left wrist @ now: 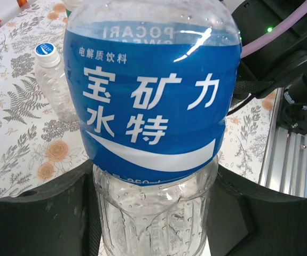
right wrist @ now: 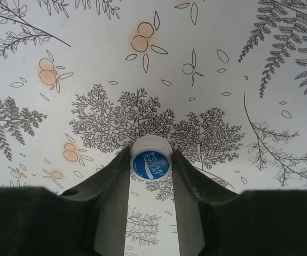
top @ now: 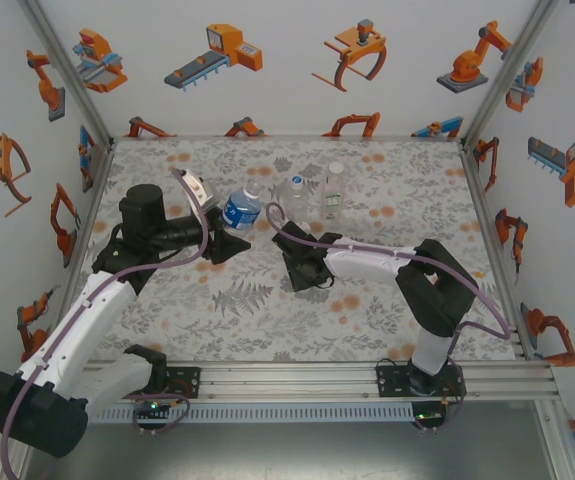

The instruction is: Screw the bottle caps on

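Gripping the blue-label bottle [left wrist: 153, 106] with the left tool [left wrist: 153, 205], both fingers closed against the clear ribbed body just below the label, bottle upright between them in the wrist view. From above, same bottle [top: 242, 211] at the tip of the left tool [top: 231, 238], over the left-middle of the tabletop [top: 217, 320]

Pinching a cap [right wrist: 150, 159] in the right tool [right wrist: 150, 172], jaws drawn in narrow, one finger touching each side of it. White rim, blue printed top facing the camera, sitting right at the fingertips. Cannot tell whether resting on the floral tabletop or lifted just clear of it. From above, right tool [top: 297, 268] pointing down at the tabletop, to the right of the gripped bottle and nearer the arm bases, apart from it

Farther back, standing upright side by side beyond both tools: a plain bottle [top: 295, 190] and a green-label bottle [top: 334, 195]. In the left wrist view, plain bottle on the tabletop to the left of the gripped one, not touching it, with a fitted cap [left wrist: 45, 50], white with a blue top, on its neck
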### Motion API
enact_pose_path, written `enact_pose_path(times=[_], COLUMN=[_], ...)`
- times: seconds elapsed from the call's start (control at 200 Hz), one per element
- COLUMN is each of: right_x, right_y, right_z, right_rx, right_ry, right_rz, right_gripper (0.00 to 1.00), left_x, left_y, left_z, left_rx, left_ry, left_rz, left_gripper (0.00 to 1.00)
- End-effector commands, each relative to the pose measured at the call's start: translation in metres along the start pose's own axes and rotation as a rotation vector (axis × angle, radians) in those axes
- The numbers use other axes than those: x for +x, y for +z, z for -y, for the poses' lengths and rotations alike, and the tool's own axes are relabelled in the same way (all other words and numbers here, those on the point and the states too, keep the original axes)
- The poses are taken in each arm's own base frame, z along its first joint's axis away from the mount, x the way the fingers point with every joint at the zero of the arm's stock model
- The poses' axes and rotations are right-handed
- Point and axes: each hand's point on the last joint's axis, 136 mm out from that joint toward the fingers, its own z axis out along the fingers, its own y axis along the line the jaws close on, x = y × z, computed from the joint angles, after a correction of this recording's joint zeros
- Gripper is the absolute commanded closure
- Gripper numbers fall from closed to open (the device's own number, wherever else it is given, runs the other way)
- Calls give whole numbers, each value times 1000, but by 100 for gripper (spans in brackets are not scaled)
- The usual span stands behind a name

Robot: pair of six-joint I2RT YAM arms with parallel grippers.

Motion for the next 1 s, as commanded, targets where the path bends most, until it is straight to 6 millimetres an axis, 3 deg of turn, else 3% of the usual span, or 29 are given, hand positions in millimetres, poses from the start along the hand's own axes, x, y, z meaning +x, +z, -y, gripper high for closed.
enact_pose_path(times=[0.0,0.205,0.436,0.576,0.696,0.841,0.991], right_x=[-7,-15,-33,-41,-42,-34,-15], right_y=[-5,-28,-86,-136,-190,-259,-310], right_z=[-4,-3,-5,-15,-30,-43,-52], right_rx=[1,-23,-121,-251,-385,-513,-600], right_ry=[-11,1,-74,-193,-350,-549,-755], right_rz=[18,74,267,446,619,823,960], right_gripper=[70,78,82,88,88,91,97], left_x=[-10,-9,-6,0,10,23,39], left_y=[-3,-2,3,6,9,12,13], left_z=[2,2,2,10,17,35,56], left_rx=[12,13,36,61,58,111,188], left_ry=[17,20,19,56,104,204,324], left_rz=[25,21,11,-20,-76,-113,-147], left_gripper=[90,90,93,95,97,99,100])
